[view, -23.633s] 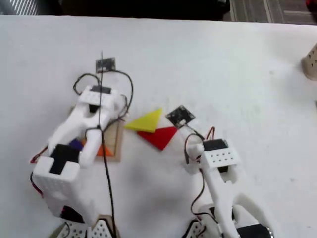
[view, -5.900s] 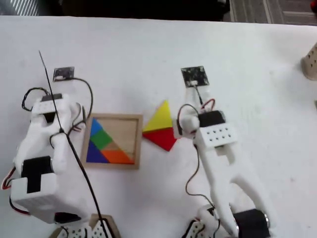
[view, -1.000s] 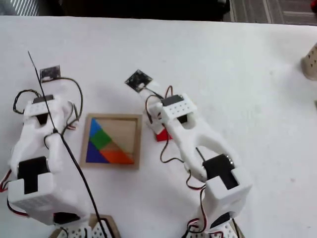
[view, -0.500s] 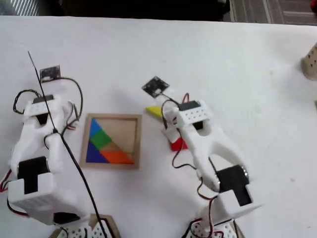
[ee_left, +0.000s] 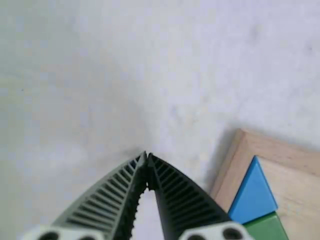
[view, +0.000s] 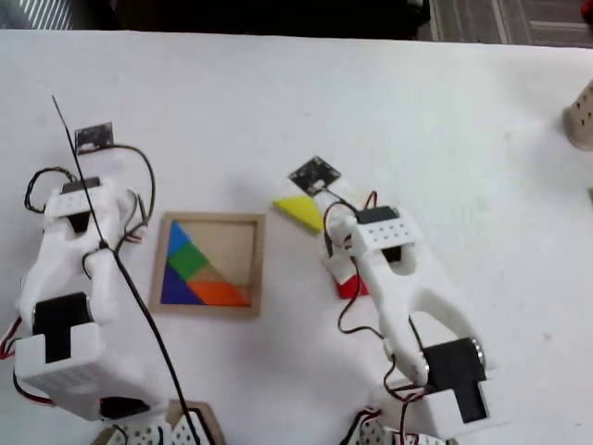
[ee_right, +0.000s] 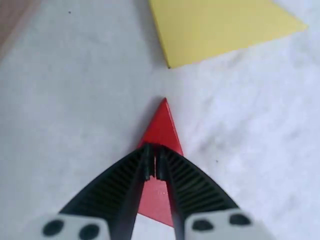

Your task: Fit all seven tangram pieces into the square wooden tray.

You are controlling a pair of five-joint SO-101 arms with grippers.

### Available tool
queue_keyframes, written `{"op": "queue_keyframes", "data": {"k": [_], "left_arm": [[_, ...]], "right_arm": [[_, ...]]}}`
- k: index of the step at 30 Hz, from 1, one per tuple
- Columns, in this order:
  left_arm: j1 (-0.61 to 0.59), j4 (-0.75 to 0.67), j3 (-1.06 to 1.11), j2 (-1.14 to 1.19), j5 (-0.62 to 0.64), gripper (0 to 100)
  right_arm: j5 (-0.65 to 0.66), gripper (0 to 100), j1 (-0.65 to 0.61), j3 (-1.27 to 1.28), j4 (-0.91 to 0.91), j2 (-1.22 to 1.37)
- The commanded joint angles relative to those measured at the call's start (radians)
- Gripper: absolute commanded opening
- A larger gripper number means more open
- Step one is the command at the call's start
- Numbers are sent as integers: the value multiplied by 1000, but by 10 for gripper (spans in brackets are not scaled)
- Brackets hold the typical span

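The right gripper (ee_right: 156, 162), pinched shut on the red triangle (ee_right: 162, 127), had pulled it away from the tray (view: 211, 219) and yellow triangle (view: 301, 211), delaying placement.

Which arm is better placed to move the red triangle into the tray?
The right. The right pincer is directly over the red triangle, while the left pincer sits across the wooden tray from it.
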Motion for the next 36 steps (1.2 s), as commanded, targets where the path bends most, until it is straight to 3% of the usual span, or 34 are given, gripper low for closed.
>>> {"op": "queue_keyframes", "data": {"k": [1,5,8,15,26,29,32,36], "left_arm": [[-7,-15,-29,-35,8,27],[-7,-17,-29,-35,8,27],[-7,-17,-29,-35,8,27],[-7,-17,-31,-35,8,27],[-7,-17,-29,-33,8,27],[-7,-17,-28,-33,8,27],[-7,-15,-28,-33,8,27],[-7,-15,-28,-33,8,27]], "right_arm": [[6,19,12,17,16,-73],[-48,104,8,48,24,-116],[9,170,-10,91,24,-156],[37,14,-22,258,5,-375],[37,124,-18,316,-13,-414],[38,202,-21,318,-2,-414],[100,276,-39,318,24,-414],[153,289,-96,328,73,-414]]}}
